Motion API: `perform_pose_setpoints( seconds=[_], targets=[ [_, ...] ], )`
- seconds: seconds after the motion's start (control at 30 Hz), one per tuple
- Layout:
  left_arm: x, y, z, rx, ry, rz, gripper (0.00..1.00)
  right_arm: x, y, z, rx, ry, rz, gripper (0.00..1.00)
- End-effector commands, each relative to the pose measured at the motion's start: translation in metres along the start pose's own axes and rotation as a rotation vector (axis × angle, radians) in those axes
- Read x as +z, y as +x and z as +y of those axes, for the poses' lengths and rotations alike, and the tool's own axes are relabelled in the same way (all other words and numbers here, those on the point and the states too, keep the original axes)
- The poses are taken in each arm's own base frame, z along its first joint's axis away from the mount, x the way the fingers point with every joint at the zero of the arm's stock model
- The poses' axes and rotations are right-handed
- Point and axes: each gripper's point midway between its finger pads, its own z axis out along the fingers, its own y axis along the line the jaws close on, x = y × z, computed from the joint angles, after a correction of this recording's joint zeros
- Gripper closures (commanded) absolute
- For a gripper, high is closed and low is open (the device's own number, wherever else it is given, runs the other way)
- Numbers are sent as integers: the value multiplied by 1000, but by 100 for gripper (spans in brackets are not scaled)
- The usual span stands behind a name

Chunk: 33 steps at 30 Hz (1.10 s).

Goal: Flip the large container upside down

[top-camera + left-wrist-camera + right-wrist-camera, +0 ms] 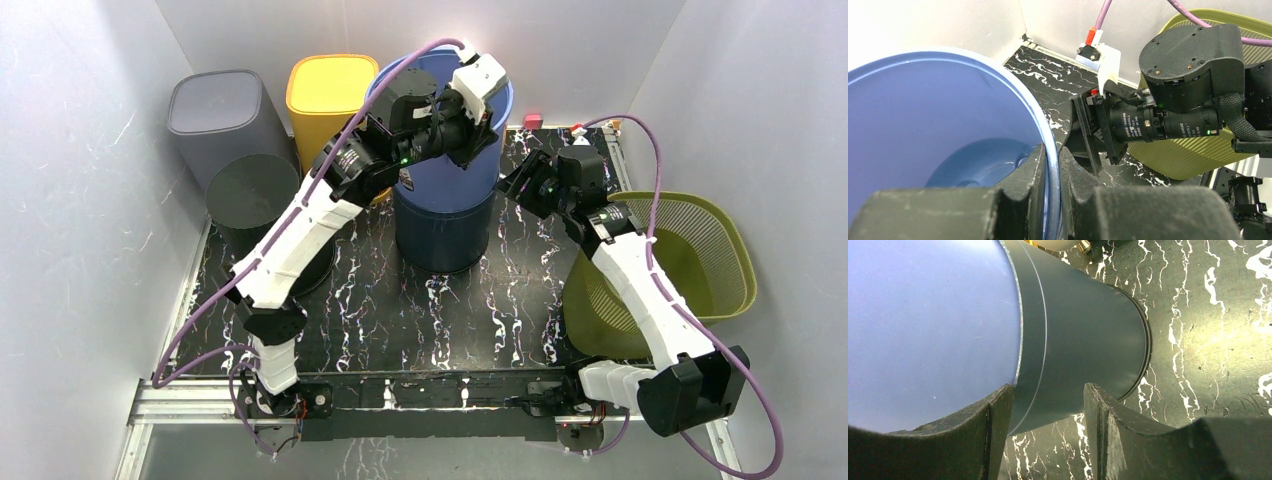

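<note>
1. two pincers have a part here. the left pincer is clamped on the right-hand rim of the large blue round plastic container, one finger inside the wall and one outside. the right pincer stands apart and empty, just beside the container's right wall.
2. the container sits mouth up in a dark blue bin, at the far middle of the black white-veined worktop. it sits between the black cylinder on the left and the olive-green slatted basket on the right.
3. the step in hand looks like lifting it by the rim out of the dark blue bin. a rim pinch alone may twist or slip on smooth plastic, so bring the right pincer against the wall low down to steady the body and guide the base.
4. once it is out, tip toward the near side, where the most open worktop shows. left, right and far are crowded by bins and walls.
5. go slowly through the balance point, since a tall drum will want to drop and roll.
6. let the rim land flat before loosening the left pincer. whether the right fingers touch the wall now, i cannot tell.
</note>
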Motion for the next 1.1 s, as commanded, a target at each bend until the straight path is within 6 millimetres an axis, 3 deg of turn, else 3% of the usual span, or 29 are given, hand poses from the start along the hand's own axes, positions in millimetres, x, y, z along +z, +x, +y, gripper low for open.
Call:
perform_pose_setpoints(
  seconds=[0.0,0.73,1.07],
  targets=[
    [-194,-225,-37,135,81,-808,100,8,9,-22,-40,100,40,49],
    [-193,-213,-36,146,69,-770,100,-2,-1,-3,-36,48,30,49],
    [-209,-212,-26,162,7,-765,100,-23,-30,24,-73,5,-25,48]
  ],
)
